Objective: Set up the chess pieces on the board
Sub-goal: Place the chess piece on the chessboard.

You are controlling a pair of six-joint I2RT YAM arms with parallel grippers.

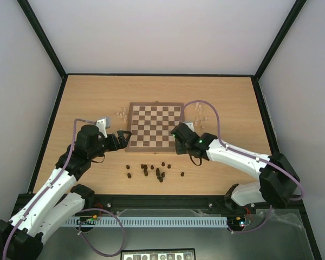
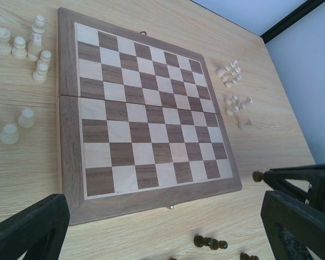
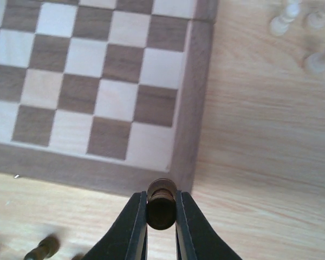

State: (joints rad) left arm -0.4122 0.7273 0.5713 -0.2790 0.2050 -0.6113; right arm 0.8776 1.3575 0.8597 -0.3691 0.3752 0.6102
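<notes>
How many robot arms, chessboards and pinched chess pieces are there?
Robot arms, left and right: 2
Chessboard: 1
Dark chess piece in the right pincer: 1
Total: 4

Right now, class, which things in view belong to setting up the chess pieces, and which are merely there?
Belong to the job: board; loose dark pieces on the table; cream pieces beside the board; one dark piece shut in the right gripper.
Merely there: purple cable; white slotted rail; black frame.
</notes>
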